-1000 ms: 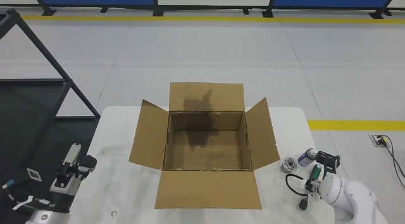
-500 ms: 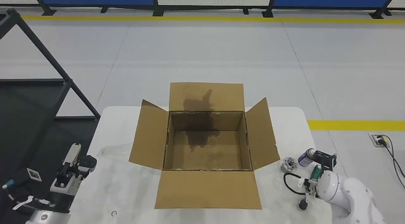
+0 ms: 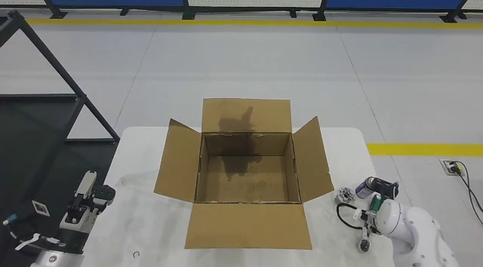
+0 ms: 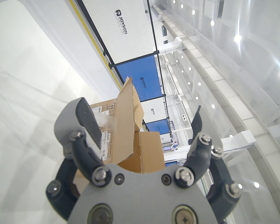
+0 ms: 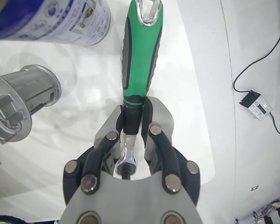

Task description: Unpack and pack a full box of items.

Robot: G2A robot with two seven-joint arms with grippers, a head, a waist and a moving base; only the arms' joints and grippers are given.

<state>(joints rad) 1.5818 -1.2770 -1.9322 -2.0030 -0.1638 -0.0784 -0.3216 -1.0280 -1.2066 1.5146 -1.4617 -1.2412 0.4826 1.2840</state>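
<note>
An open cardboard box (image 3: pixel 245 180) stands mid-table with all flaps folded out and bare cardboard on its floor. Just right of it, my right gripper (image 3: pixel 371 218) is closing on a green-handled ratchet wrench (image 5: pixel 140 54). The fingers (image 5: pixel 146 114) are closing around the black neck below the handle, and the chrome head sits between the gripper's links. Off the handle's tip lie a blue-and-white spray can (image 5: pixel 49 12) and a flanged metal part (image 5: pixel 21 99). My left gripper (image 4: pixel 141 111) is open and holds nothing, low at the table's left edge (image 3: pixel 87 201), facing the box (image 4: pixel 126 129).
The can (image 3: pixel 367 186) and the metal part (image 3: pixel 345 194) lie between the box's right flap and the table's right edge. A black frame (image 3: pixel 75 108) stands off the left side. A power adapter and cables (image 5: pixel 256 108) lie on the floor to the right.
My right gripper, closing on the ratchet, has shifted slightly left towards the box. The left arm and the box have not moved.
</note>
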